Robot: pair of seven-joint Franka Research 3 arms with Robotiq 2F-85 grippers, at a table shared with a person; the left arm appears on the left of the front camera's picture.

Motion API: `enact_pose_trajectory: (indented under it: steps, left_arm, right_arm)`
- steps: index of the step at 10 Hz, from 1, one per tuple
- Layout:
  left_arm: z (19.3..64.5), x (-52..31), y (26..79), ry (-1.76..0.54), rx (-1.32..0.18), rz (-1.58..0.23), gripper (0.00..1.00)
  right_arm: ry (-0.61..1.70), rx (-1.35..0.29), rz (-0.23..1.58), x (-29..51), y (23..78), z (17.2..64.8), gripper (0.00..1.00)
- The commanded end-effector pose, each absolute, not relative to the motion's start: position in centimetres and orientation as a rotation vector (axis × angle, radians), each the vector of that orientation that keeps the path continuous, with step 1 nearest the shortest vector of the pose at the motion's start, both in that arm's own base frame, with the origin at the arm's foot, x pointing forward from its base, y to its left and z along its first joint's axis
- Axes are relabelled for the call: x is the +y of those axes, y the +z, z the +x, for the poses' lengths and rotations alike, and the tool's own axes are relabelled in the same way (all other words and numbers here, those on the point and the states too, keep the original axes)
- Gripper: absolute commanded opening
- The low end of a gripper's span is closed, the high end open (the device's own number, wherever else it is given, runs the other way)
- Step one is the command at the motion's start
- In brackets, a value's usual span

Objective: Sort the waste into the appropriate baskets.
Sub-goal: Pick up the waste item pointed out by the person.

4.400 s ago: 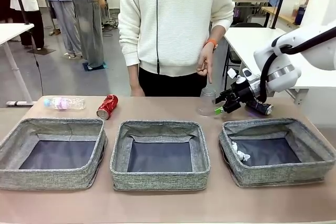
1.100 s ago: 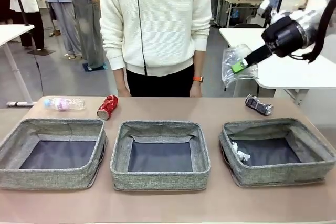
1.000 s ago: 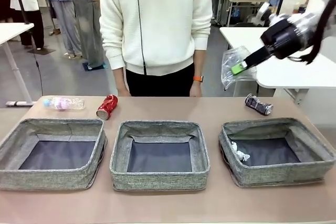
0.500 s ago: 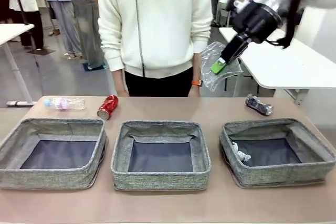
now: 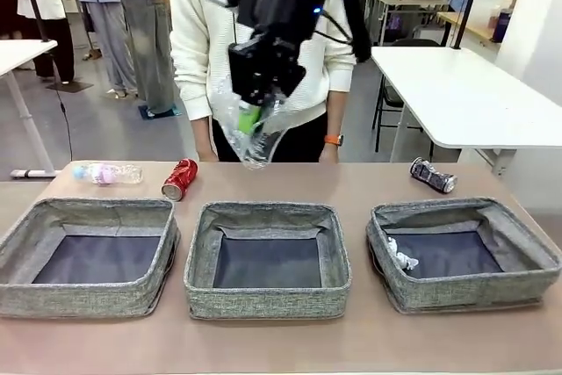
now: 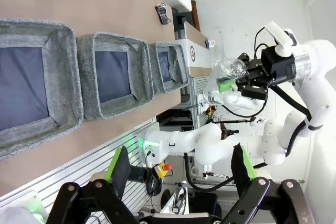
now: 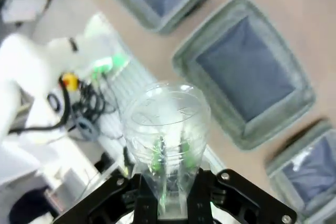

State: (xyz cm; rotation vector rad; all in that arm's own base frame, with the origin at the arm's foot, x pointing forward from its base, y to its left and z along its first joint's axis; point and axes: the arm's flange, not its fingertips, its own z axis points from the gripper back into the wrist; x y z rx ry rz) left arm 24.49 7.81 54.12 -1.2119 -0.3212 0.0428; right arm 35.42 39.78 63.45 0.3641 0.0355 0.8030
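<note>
Tan tabletop [image 5: 281, 344] holds three baskets [image 5: 268, 261]; white table [image 5: 457, 98] behind.

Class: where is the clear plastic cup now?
In the front view, the clear plastic cup hangs mid-air in the right gripper, near centre, above the middle basket.

On your desk [image 5: 351, 183], three in a row along the near side: left basket [image 5: 83, 298], middle basket [image 5: 268, 300], right basket [image 5: 470, 294], with the paper ball [image 5: 401, 256] lying in the right basket at its left end. Behind the left basket you have the bottle [image 5: 107, 172], farthest left, and the left can [image 5: 179, 179] just right of it; behind the right basket, the right can [image 5: 433, 175]. The cup [image 5: 259, 147] hangs in your right claw [image 5: 250, 118] above the desk's far side, behind the middle basket and before the person [image 5: 263, 32].
</note>
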Motion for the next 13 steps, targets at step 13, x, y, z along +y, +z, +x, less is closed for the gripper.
enact_pose_trajectory:
  steps: [13]
  left_arm:
    - [24.5, 7.8, 54.3, 0.028, -0.337, -1.228, 1.0]
  right_arm:
    - [-0.185, -0.154, 0.217, 39.9, 73.3, 35.3, 0.16]
